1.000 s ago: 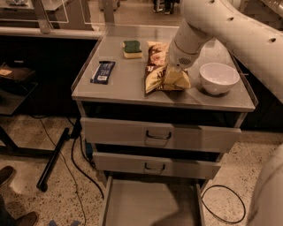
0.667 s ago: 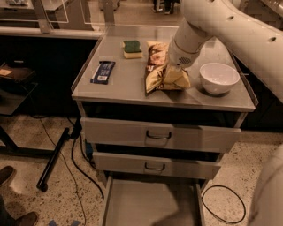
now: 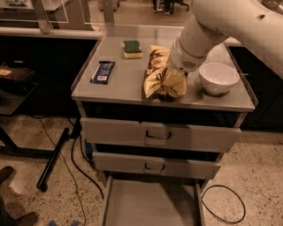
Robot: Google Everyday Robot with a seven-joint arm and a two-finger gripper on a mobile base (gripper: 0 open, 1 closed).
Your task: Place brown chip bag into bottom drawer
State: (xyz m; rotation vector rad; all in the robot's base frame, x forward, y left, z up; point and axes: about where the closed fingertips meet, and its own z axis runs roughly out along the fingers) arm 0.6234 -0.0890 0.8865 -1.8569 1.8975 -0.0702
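Reaching down from the upper right, the white arm holds its wrist steeply over the desk. Well below the end effector and nearer the camera, the bottom drawer stands open. Directly under the end effector lies the brown chip bag, its long axis running front to back, near the desk's front edge. The end effector is clamped on the bag.

It looked like a lab workspace around me: speckled floor, loose cable, grey metal cabinet, glass partition behind. My gripper was down at the brown chip bag on the cabinet top.
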